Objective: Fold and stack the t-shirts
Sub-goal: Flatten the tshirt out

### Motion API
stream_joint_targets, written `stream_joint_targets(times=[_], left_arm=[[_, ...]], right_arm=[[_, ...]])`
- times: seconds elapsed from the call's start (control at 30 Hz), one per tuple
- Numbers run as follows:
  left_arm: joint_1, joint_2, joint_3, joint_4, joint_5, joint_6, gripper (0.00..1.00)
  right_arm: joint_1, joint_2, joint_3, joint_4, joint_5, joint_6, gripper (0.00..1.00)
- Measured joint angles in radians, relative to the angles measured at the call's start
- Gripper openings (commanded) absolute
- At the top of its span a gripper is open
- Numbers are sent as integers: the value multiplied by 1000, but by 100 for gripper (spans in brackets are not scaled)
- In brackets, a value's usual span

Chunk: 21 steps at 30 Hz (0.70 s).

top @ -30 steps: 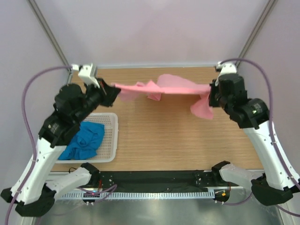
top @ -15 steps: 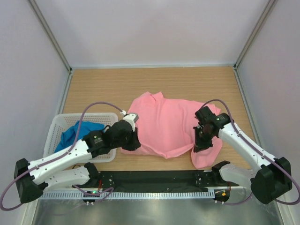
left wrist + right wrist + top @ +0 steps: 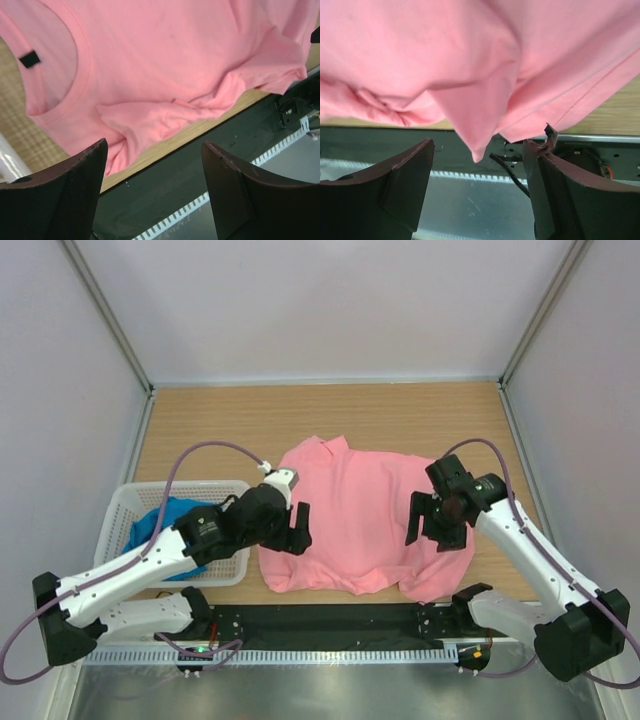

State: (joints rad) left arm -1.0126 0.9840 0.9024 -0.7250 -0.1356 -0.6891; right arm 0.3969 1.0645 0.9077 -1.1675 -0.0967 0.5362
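Observation:
The salmon pink t-shirt (image 3: 355, 510) lies spread on the wooden table, collar toward the left, its near side bunched at the front edge. My left gripper (image 3: 297, 530) hovers open over the shirt's left side, with nothing between its fingers. In the left wrist view the pink t-shirt (image 3: 165, 60) lies beyond the open left gripper (image 3: 155, 147). My right gripper (image 3: 430, 532) stands open over the shirt's right side. A loose corner of the pink t-shirt (image 3: 475, 120) lies beyond the apart fingers of the right gripper (image 3: 479, 147), unclamped. The blue t-shirt (image 3: 160, 528) lies crumpled in the basket.
The white perforated basket (image 3: 120, 508) sits at the table's left front, beside my left arm. A black strip and metal rail (image 3: 330, 625) run along the near edge, just below the shirt's near side. Bare wood (image 3: 400, 415) shows behind the shirt.
A second ago both grippers held the pink shirt stretched in the air at the back. They swung it down and forward, laid it flat, then both opened and let go.

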Motion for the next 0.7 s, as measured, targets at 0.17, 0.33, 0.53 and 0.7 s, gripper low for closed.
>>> stream_joint_targets(times=[0.17, 0.33, 0.53, 0.7], left_arm=[[5, 146, 182, -49, -119, 39, 68], [61, 270, 267, -45, -147, 79, 55], [133, 384, 298, -44, -63, 113, 52], [138, 581, 299, -37, 14, 126, 41]], right_arm=[[-67, 56, 77, 20, 124, 36, 71], [-98, 142, 158, 77, 163, 42, 63], [-98, 189, 132, 127, 146, 29, 68], [-105, 268, 103, 151, 167, 16, 70]])
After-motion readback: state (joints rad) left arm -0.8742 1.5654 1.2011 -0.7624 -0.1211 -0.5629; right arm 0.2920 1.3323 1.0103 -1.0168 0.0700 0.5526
